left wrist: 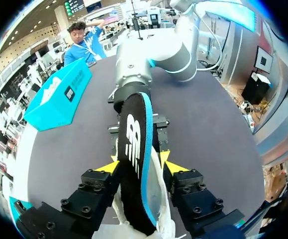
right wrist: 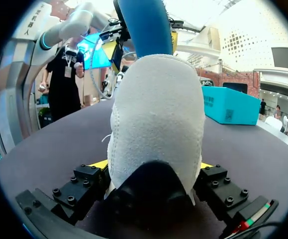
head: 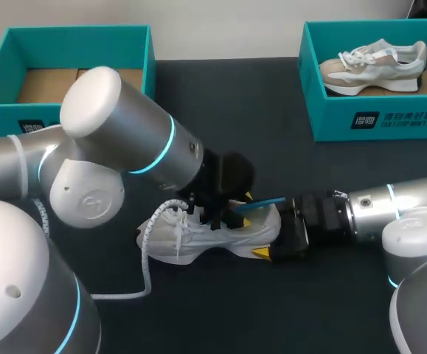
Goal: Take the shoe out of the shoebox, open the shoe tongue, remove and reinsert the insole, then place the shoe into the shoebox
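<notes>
Here insole pinched by left fingers; shoe apparently clamped by right fingers.

"What's the furniture, then?"
"One table, dark and matte. In the head view it fills everything from 12 o'clock down to 6."
"Any edge showing?"
"The far one, straight across at 12 o'clock."
"And the light?"
"Soft and even across the dark top."

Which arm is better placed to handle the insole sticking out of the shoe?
Left arm, likely. Its jaws are shut on the insole, half out of the shoe; the right arm has its jaws clamped on the heel, steadying it.
</notes>
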Robot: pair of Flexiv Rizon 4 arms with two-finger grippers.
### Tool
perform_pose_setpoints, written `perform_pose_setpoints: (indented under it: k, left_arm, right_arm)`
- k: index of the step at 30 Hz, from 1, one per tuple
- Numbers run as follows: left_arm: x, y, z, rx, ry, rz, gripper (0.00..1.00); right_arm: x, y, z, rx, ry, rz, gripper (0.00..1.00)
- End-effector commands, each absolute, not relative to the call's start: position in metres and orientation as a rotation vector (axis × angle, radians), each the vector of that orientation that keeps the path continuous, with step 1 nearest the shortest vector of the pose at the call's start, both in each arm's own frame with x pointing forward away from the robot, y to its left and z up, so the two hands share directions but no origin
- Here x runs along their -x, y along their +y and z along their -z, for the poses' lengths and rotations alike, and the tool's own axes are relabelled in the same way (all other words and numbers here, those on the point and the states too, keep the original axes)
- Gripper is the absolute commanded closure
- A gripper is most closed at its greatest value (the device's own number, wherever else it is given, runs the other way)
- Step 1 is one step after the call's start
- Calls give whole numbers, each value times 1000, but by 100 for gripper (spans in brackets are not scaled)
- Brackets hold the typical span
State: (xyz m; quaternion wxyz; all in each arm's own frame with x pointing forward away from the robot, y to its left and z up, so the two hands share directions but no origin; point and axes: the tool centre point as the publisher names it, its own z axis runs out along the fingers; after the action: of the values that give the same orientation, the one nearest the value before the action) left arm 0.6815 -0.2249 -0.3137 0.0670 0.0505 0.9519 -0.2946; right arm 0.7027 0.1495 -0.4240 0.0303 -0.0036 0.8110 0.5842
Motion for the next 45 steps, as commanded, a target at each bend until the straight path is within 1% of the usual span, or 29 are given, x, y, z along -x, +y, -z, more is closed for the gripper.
perform_pose_setpoints:
  k: [1, 7, 11, 12, 13, 14, 18, 21, 36, 45]
  left_arm:
    - [-686, -235, 325, -139, 2847, 888, 50]
    - [-695, -243, 331, -117, 2847, 885, 51]
    - [-697, -246, 334, -123, 2853, 877, 60]
    - [-698, -246, 335, -119, 2861, 881, 64]
    - [-699, -246, 336, -117, 2860, 877, 98]
    - [-699, -246, 336, -116, 2860, 876, 100]
    - [-698, -239, 331, -89, 2872, 883, 100]
    - [-698, -234, 314, -60, 2885, 926, 100]
    - [-696, -236, 172, -14, 2985, 1317, 100]
    - [-693, -255, 112, 73, 2885, 1553, 100]
  right_arm:
    - [-704, 154, 428, 9, 2502, -1795, 100]
    - [-704, 154, 428, 9, 2502, -1795, 100]
    - [-704, 154, 428, 9, 2502, -1795, 100]
    - [-704, 154, 428, 9, 2502, -1795, 100]
    - [-704, 154, 428, 9, 2502, -1795, 100]
    - [-704, 154, 428, 9, 2502, -1795, 100]
    - [-704, 154, 428, 9, 2502, -1795, 100]
    - [-704, 154, 428, 9, 2502, -1795, 100]
    - [-704, 154, 428, 9, 2502, -1795, 100]
    - [-704, 154, 428, 9, 2502, -1795, 100]
